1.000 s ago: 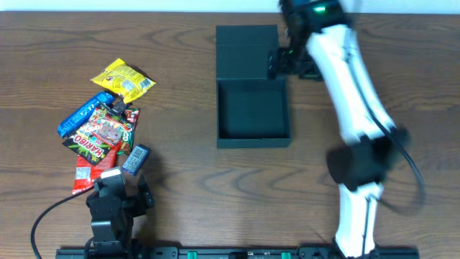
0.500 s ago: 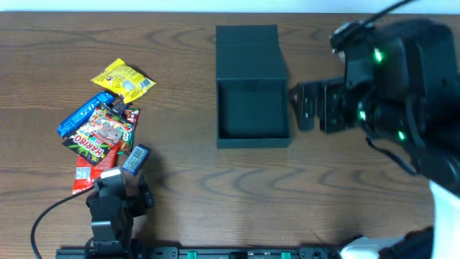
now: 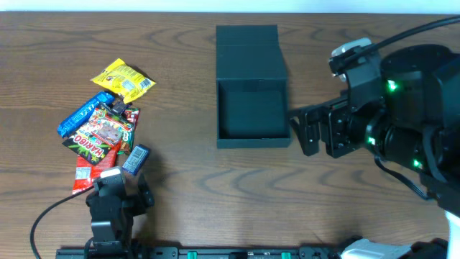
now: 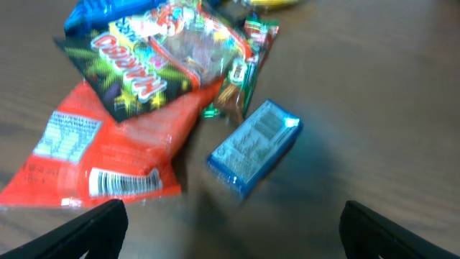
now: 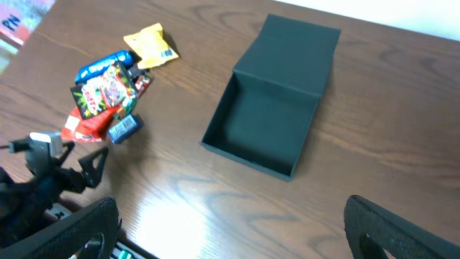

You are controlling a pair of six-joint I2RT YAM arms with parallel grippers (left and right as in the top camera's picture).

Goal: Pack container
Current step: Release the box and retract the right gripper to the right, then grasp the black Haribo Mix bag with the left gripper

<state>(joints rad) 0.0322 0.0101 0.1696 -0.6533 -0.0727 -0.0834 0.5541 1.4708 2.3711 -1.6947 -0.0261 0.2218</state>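
Overhead view: the dark teal-grey, shallow square cardboard container [image 3: 251, 108] lies open at the far middle of the brown wooden table [image 3: 215, 187], with its flap lid folded back. The right gripper [image 3: 302, 131] shows just to the right of the container's near right corner, its jaws spread wide and empty. The left gripper [image 3: 118, 183], also spread, stands well apart at the near left, close to a small blue box [image 3: 136, 158]. One second before, the right gripper was at the right side by the lid hinge; the container and the left gripper have not moved. Left wrist view: the container is not seen; the left gripper [image 4: 231, 208] has its fingers wide apart, and the small blue box [image 4: 253, 147] lies ahead of them beside a red plastic packet [image 4: 108, 162]. Right wrist view: the container [image 5: 262, 126] lies well ahead of the spread right gripper [image 5: 230, 216], apart from it and empty.
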